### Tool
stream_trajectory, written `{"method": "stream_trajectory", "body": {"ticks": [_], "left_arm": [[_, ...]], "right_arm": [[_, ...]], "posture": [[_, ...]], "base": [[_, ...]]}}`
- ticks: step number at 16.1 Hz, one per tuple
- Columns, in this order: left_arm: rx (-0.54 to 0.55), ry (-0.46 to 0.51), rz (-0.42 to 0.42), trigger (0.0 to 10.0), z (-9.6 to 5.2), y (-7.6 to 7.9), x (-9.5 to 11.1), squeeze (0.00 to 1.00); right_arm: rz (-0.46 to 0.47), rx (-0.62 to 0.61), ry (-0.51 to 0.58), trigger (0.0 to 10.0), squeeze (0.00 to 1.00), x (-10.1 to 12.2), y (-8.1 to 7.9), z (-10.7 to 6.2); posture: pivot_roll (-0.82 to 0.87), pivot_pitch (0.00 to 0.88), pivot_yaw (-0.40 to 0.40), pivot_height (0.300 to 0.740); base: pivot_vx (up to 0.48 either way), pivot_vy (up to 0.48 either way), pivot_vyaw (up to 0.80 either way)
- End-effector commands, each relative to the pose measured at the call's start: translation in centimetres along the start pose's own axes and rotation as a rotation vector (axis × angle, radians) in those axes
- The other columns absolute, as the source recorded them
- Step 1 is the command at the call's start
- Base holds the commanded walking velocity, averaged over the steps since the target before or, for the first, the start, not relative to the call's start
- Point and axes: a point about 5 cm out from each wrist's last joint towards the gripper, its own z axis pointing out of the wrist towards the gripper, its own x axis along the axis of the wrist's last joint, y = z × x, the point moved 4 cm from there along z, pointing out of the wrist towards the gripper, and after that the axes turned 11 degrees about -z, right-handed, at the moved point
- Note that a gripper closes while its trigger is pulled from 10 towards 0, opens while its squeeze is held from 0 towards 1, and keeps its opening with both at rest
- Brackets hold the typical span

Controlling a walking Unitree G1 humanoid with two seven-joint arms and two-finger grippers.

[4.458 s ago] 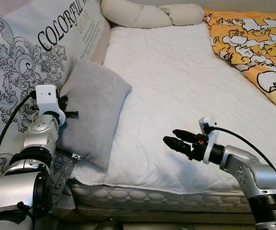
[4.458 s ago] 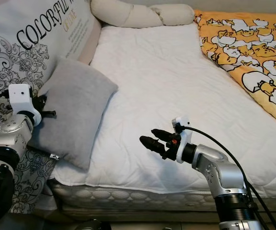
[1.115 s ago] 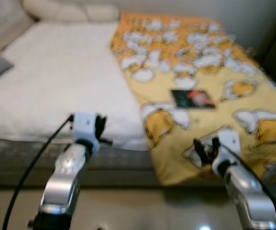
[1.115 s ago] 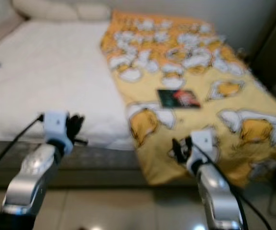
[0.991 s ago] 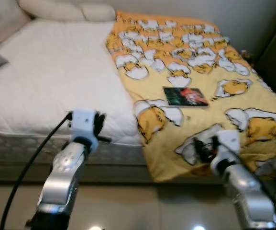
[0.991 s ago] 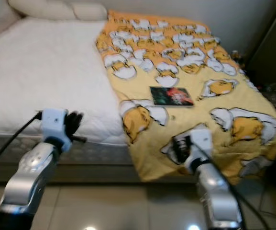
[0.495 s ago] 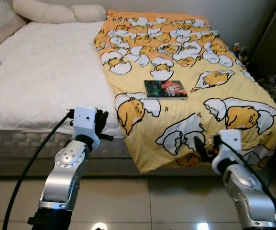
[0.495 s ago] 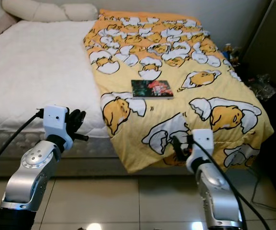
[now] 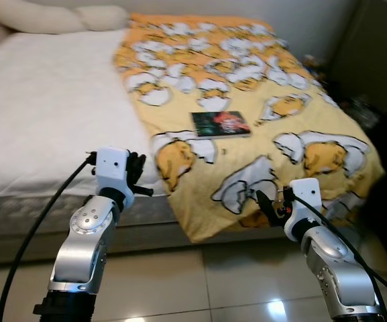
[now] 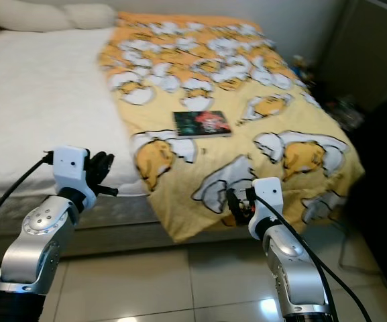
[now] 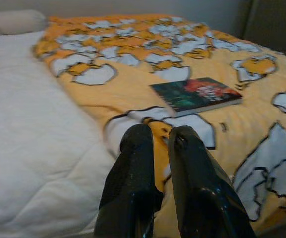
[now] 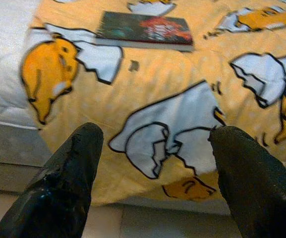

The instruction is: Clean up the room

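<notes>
A dark book (image 9: 220, 124) with a red and green cover lies flat on the yellow egg-print blanket (image 9: 294, 100) that covers the right half of the bed. My left gripper (image 9: 138, 176) hovers at the bed's near edge, where the white mattress (image 9: 45, 114) meets the blanket, its fingers (image 11: 138, 148) shut together on nothing. My right gripper (image 9: 267, 204) is low at the blanket's hanging front edge, open, with its fingers (image 12: 78, 148) spread wide. In both wrist views the book (image 11: 197, 94) lies well beyond the fingertips.
Cream pillows (image 9: 45, 17) lie at the head of the bed. A dark cabinet (image 9: 381, 47) stands to the right, with small clutter (image 9: 357, 107) at its foot. Glossy tiled floor (image 9: 200, 282) lies between me and the bed frame.
The camera has swung from the grey pillow at the bed's head to the yellow blanket and book, and is still drifting right. Both arms are moving before me.
</notes>
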Motion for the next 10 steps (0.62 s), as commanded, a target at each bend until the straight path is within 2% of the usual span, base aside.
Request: {"method": "stream_trajectory", "body": {"ticks": [1, 3, 5, 10], "left_arm": [[-0.001, 0.011, 0.005, 10.0, 0.06, -0.18, 0.45, 0.00], [-0.002, 0.007, 0.010, 10.0, 0.04, -0.26, 0.43, 0.00], [-0.005, 0.004, 0.013, 10.0, 0.02, -0.27, 0.36, 0.00], [-0.013, -0.007, 0.007, 10.0, 0.01, -0.18, 0.00, 0.00]], "right_arm": [[-0.012, 0.007, 0.008, 10.0, 0.00, 0.32, -0.02, 0.18], [-0.027, 0.009, 0.005, 10.0, 0.00, 0.28, -0.08, 0.26], [0.007, -0.012, 0.002, 10.0, 0.00, 0.11, 0.14, 0.29], [0.016, -0.023, 0.003, 10.0, 0.00, 0.22, 0.43, 0.41]], "posture": [[-0.01, 0.000, 0.007, 0.740], [0.00, 0.000, 0.009, 0.740], [-0.01, 0.000, 0.011, 0.740], [-0.01, 0.000, 0.009, 0.740]], "base": [[0.375, 0.000, 0.68], [0.373, 0.000, 0.80], [0.375, 0.000, 0.00], [0.376, 0.000, 0.00]]}}
